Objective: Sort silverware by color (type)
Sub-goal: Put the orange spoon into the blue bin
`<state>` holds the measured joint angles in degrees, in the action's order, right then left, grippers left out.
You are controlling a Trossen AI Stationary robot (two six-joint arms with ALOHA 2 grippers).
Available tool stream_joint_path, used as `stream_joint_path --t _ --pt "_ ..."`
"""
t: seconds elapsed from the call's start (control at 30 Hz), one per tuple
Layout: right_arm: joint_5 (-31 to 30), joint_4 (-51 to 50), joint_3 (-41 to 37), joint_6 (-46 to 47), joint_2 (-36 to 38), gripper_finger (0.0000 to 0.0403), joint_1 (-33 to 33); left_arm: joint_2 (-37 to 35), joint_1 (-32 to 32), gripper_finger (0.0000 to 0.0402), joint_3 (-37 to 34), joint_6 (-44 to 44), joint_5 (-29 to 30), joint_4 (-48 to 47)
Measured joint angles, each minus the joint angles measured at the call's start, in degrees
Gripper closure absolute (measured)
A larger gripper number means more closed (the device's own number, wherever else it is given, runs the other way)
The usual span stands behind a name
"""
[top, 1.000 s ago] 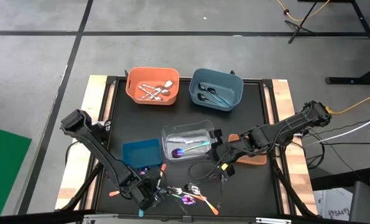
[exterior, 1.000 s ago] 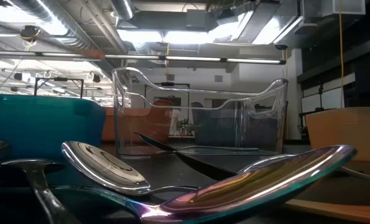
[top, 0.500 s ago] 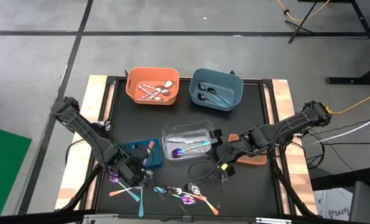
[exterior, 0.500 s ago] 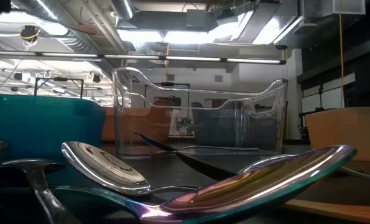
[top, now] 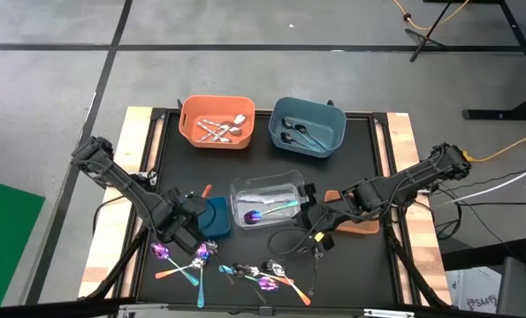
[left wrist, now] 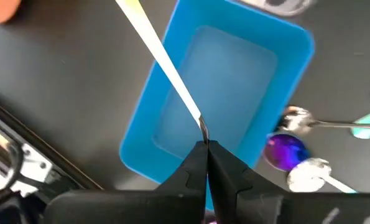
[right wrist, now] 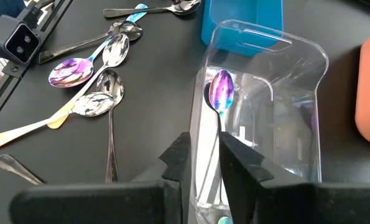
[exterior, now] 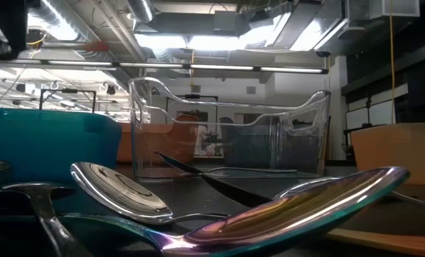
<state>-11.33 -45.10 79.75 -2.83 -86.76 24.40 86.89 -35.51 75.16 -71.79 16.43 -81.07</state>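
- High view first: what did it show you that your wrists did not?
- It showed where both of my arms stood. My left gripper point(top: 197, 207) hung over the small blue bin point(top: 215, 217), and my right gripper point(top: 308, 213) sat at the side wall of the clear bin point(top: 267, 188).
- And the left wrist view?
- That one showed the grip itself. My left gripper point(left wrist: 204, 144) was clenched on the silver stem of an orange-handled piece point(left wrist: 166, 68), held slanting above the small blue bin point(left wrist: 222, 87). From above only its orange end point(top: 206, 189) showed.
- Was the right one gripping?
- I could not tell.
- What lay in the containers?
- The orange bin point(top: 190, 124) held plain silver pieces point(top: 220, 130) and the grey-blue bin point(top: 333, 124) held dark ones point(top: 298, 134). An iridescent spoon point(right wrist: 221, 90) lay in the clear bin point(right wrist: 296, 124).
- And the rest of the silverware?
- The loose pieces point(top: 249, 274) were scattered along the table's front edge, just ahead of my left arm. In the low view an iridescent spoon point(exterior: 291, 210) and a silver spoon point(exterior: 119, 189) filled the foreground.
- Where was there room to move?
- Bare black table point(top: 369, 155) stretched between the back bins and the clear bin.
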Motion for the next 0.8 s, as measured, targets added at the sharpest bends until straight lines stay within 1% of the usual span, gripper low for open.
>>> stream_joint_path --t 0.13,0.3,0.57,0.7,0.8 --pt "0.3 0.0 0.0 0.0 0.0 0.0331 0.0 0.0 0.0 0.0401 -4.7 0.4 -0.9 0.9" --pt "1.4 0.0 0.0 0.0 0.0 0.0331 0.0 0.1 -0.2 0.0401 -11.3 1.8 -1.3 4.9" --pt "1.5 0.0 0.0 0.0 0.0 0.0331 0.0 0.1 -0.1 0.0401 -20.2 7.5 -0.9 16.5" --pt "1.5 0.0 0.0 0.0 0.0 0.0331 0.0 0.1 -0.1 0.0401 -23.5 8.0 -0.9 20.8" --pt "1.5 0.0 0.0 0.0 0.0 0.0331 0.0 0.1 -0.1 0.0401 -24.8 8.0 -0.9 22.0"
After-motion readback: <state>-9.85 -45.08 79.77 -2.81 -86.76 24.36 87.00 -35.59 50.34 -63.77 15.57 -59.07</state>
